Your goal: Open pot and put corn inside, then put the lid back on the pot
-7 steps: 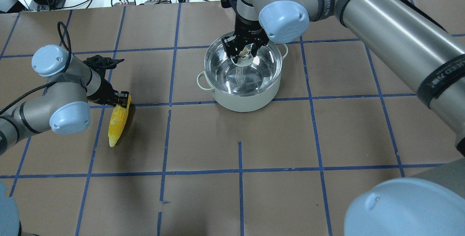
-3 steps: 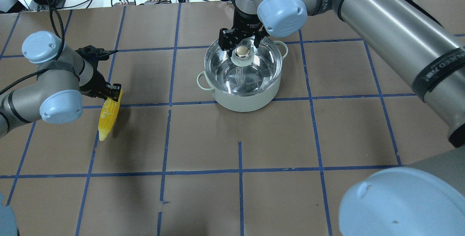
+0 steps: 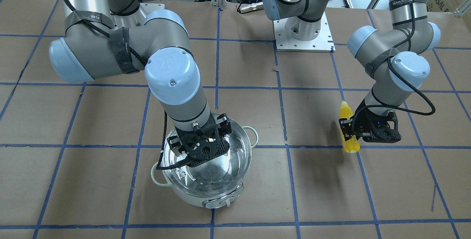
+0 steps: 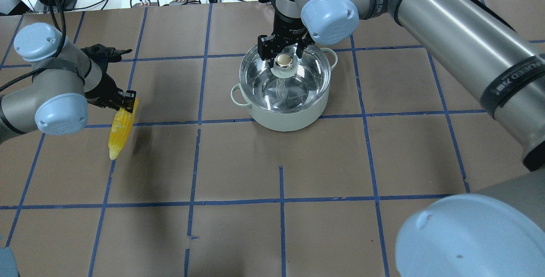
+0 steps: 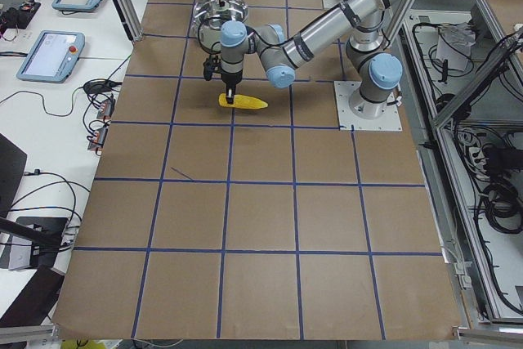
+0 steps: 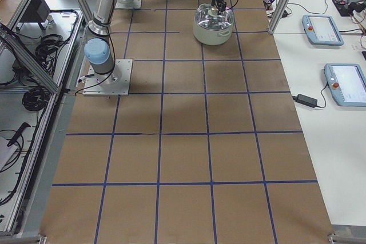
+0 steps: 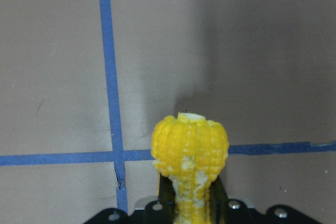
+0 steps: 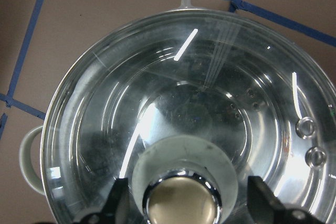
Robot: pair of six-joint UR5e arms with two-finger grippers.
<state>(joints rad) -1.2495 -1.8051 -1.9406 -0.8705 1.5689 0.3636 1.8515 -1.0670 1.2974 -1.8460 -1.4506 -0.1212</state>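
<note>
Lid is seated on the pot. Right end effector sits directly over the pot at the lid's knob, fingers spread wide either side of it with visible gaps, gripping nothing. Left end effector is clamped on the thick end of the corn, well apart from the pot on the robot's left side of it, tapered end pointing away from the pot toward the robot. Corn shadow falls on the tabletop.

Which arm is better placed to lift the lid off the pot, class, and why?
Right. The right hand is open around the knob of the lid, which sits on the pot. The left hand is off to the side, shut on the corn.
</note>
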